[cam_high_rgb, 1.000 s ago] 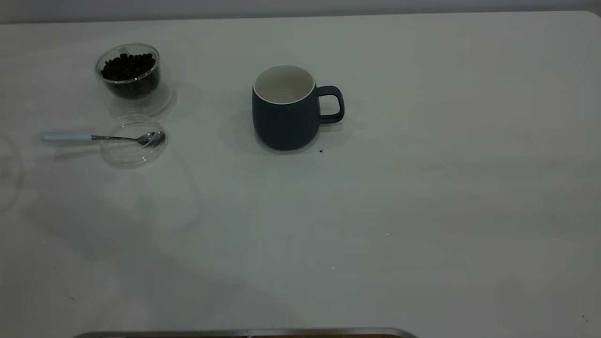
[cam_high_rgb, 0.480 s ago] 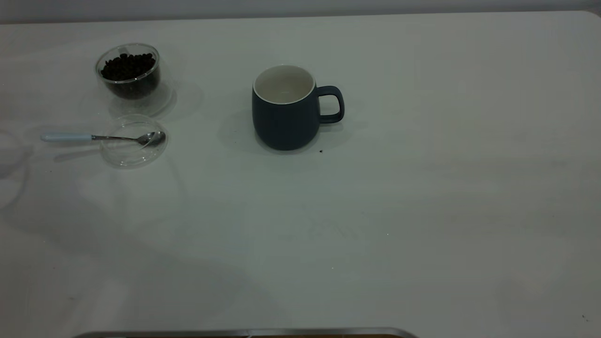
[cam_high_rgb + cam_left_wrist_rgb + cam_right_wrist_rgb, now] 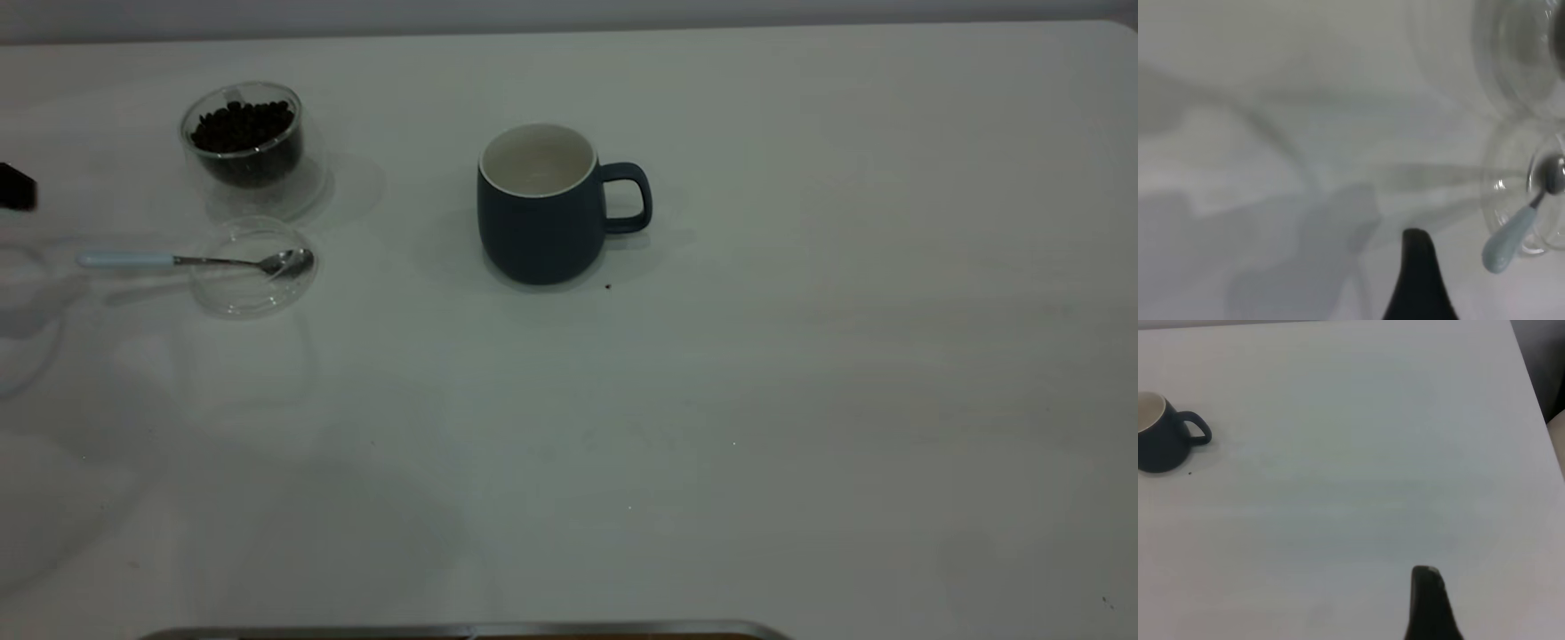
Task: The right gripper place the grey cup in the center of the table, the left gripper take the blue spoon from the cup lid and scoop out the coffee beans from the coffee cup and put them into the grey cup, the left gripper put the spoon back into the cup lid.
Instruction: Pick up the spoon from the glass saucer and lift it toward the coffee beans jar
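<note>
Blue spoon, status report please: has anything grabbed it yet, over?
Left tool near pale-blue-handled metal spoon, not touching. Spoon bowl rests in clear round lid. Right tool far off. Path clear.

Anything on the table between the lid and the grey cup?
No. In the exterior view the stretch of table between the lid and the grey cup is bare; only shadows cross it.
</note>
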Robot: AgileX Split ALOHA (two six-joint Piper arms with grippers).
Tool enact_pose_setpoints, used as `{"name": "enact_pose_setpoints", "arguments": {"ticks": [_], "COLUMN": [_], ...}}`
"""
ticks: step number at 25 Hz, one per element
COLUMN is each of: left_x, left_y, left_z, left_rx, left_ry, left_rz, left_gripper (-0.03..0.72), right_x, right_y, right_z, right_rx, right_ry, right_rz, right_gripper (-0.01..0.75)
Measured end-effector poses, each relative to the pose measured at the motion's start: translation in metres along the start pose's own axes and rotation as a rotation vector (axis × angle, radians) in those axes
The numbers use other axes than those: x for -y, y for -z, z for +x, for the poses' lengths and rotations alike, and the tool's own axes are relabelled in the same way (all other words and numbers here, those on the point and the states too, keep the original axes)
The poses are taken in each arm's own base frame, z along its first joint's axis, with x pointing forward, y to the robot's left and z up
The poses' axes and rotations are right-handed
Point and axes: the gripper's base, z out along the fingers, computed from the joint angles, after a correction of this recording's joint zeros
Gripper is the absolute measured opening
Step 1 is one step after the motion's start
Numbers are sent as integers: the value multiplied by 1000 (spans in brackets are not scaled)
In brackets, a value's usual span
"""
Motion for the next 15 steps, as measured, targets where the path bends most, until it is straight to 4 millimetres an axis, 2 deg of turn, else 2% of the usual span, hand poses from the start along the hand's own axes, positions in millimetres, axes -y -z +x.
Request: {"name": "enact_pose_setpoints", "arguments": {"ticks": [9,15], "left_x": [-11,6], "left_y": [-21,-40], "left_z": [8,7], "left_rx": [-28,-36], "left_ry": [-4,-92], "left_rz": [57,105], "left_gripper": [590,590], "right_x": [0,0], "right_y": [0,0], "right_z": [0,0], "right_rx": [0,0], "right_ry": [0,0], "right_rz": [0,0], "right_gripper": [532,532]}}
